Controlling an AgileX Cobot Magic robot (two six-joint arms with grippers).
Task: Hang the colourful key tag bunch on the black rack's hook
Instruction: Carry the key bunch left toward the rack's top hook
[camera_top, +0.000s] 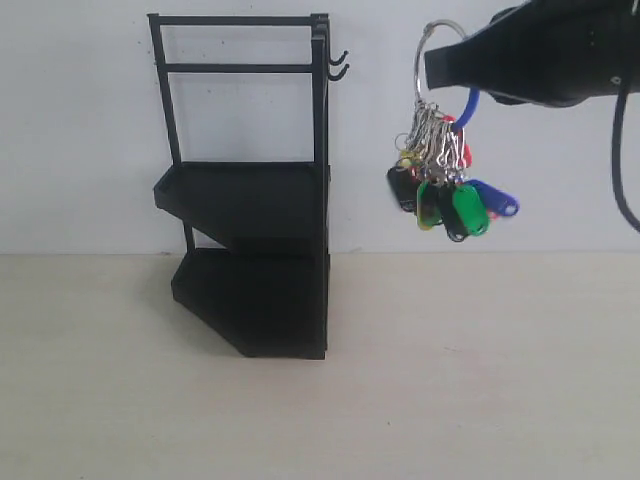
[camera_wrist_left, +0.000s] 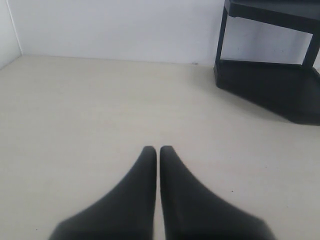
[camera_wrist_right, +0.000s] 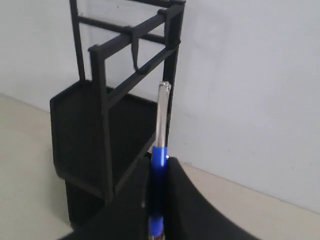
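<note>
The colourful key tag bunch (camera_top: 445, 190) hangs in the air to the right of the black rack (camera_top: 250, 190), its green, blue, black and red tags dangling under a big silver ring. My right gripper (camera_top: 432, 68) is shut on the ring's blue loop (camera_wrist_right: 159, 165), about level with the rack's two side hooks (camera_top: 338, 64) and a short way right of them. In the right wrist view the ring points toward the rack's hook (camera_wrist_right: 136, 59). My left gripper (camera_wrist_left: 158, 149) is shut and empty, low over the table, left of the rack's base (camera_wrist_left: 270, 90).
The pale table (camera_top: 450, 380) stretches in front of and around the rack. A white wall (camera_top: 80, 120) stands right behind it. A black cable (camera_top: 622, 170) hangs from the right arm at the far right edge.
</note>
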